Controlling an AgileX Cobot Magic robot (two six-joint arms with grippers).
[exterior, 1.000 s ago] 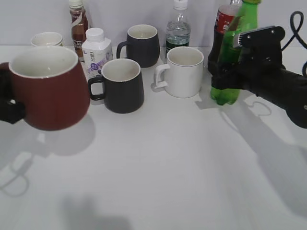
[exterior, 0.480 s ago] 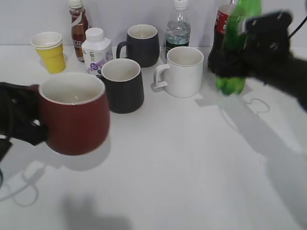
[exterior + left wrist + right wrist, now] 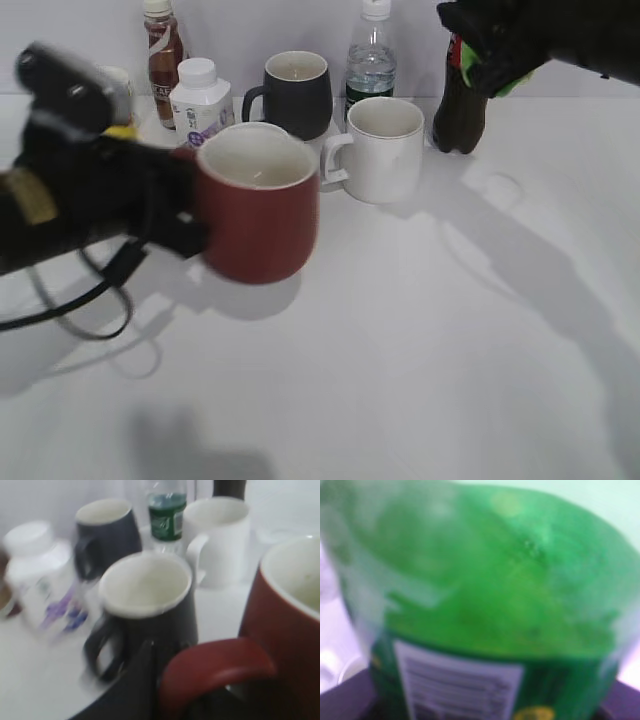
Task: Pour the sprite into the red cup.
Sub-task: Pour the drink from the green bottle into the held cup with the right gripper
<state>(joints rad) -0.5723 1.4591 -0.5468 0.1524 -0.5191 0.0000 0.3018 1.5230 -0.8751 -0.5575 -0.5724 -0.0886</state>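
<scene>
My left gripper (image 3: 188,232) is shut on the handle (image 3: 215,664) of the red cup (image 3: 258,212). It holds the cup upright, well above the table, left of the middle. In the left wrist view the cup (image 3: 292,630) fills the right side, and one black finger (image 3: 145,680) lies against the handle. My right gripper (image 3: 492,48) is shut on the sprite (image 3: 498,78) and holds it high at the top right, mostly hidden by the arm. In the right wrist view the green bottle (image 3: 495,580) fills the frame, with its white barcode patch (image 3: 455,690) low down.
A white mug (image 3: 385,150) stands right of the red cup, with the dark cola bottle (image 3: 458,110) behind it. A black mug (image 3: 295,92), a water bottle (image 3: 370,60), a white milk bottle (image 3: 200,100) and a brown bottle (image 3: 162,48) line the back. Another black mug (image 3: 145,605) stands just behind the cup.
My left arm has carried the red cup to the right, toward the middle. My right gripper has lifted the sprite off the table to the top edge of the view.
</scene>
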